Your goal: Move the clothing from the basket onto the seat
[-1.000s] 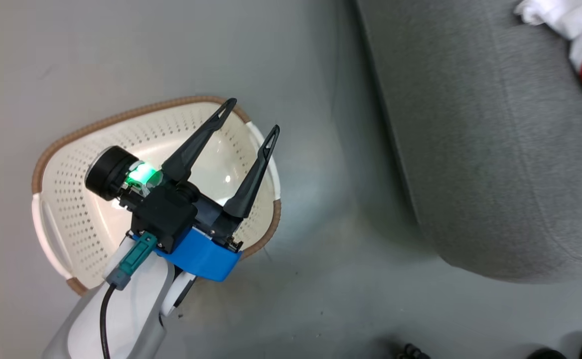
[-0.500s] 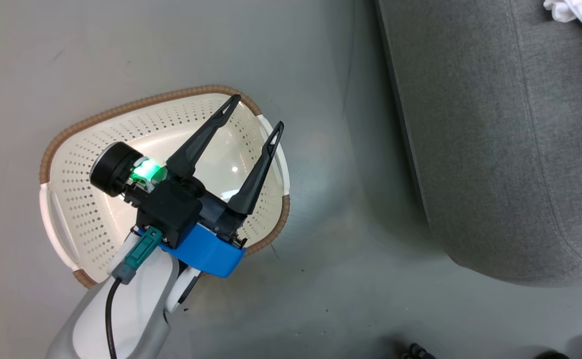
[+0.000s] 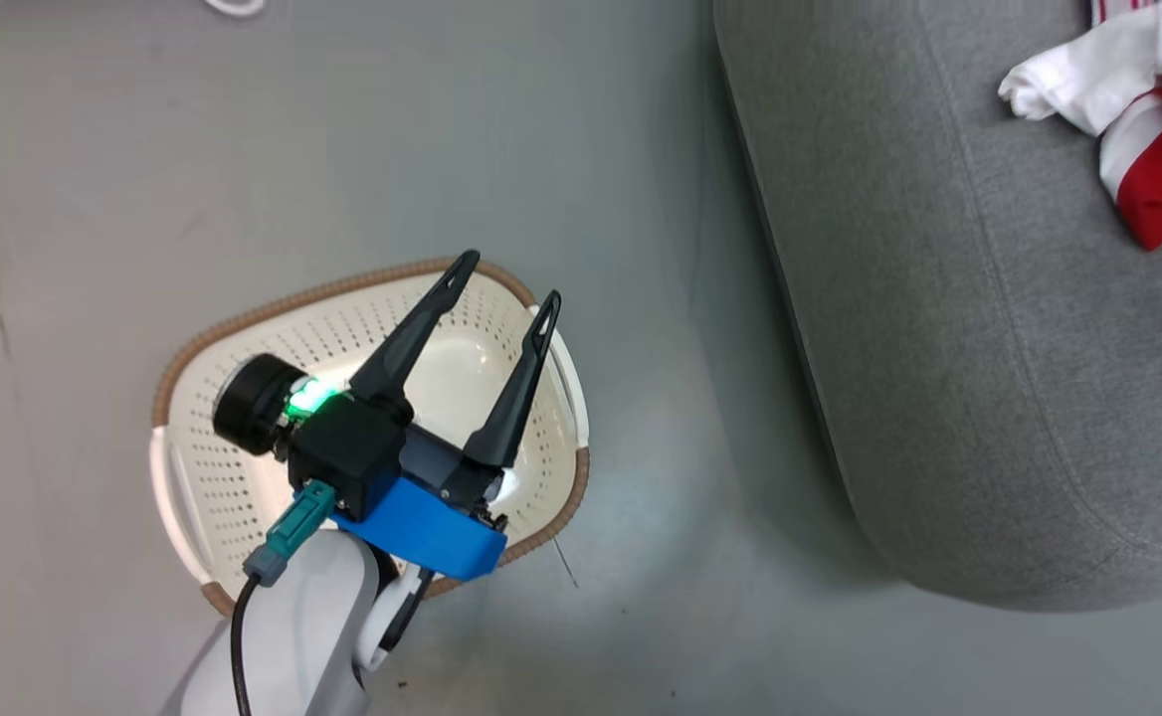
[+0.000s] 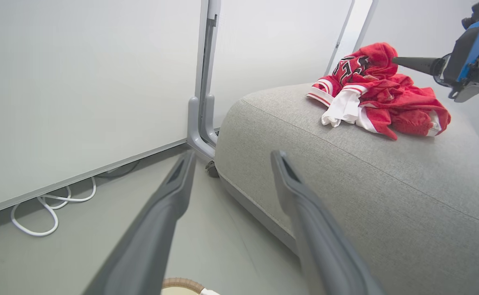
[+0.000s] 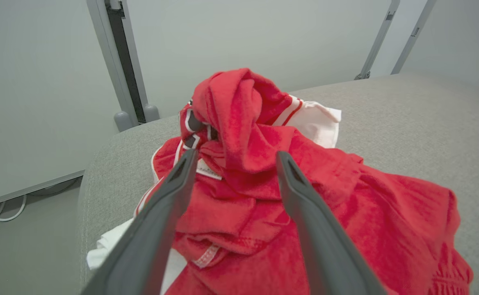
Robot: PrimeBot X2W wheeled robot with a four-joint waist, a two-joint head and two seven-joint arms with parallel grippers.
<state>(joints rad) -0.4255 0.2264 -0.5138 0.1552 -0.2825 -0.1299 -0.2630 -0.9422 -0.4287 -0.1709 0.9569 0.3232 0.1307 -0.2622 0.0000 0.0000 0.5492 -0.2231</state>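
Right gripper (image 5: pixel 236 153) spread wide over clothing (image 5: pixel 264 184) — possibly touching.

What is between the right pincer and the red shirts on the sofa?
Nothing visible. The right pincer is open, and the red clothing sits directly beyond its fingers. The pile already lies on the grey seat.

The clothing (image 5: pixel 239 164) is red with white trim, the basket (image 3: pixel 213 487) cream and brown-rimmed, the seat (image 3: pixel 939 348) grey.
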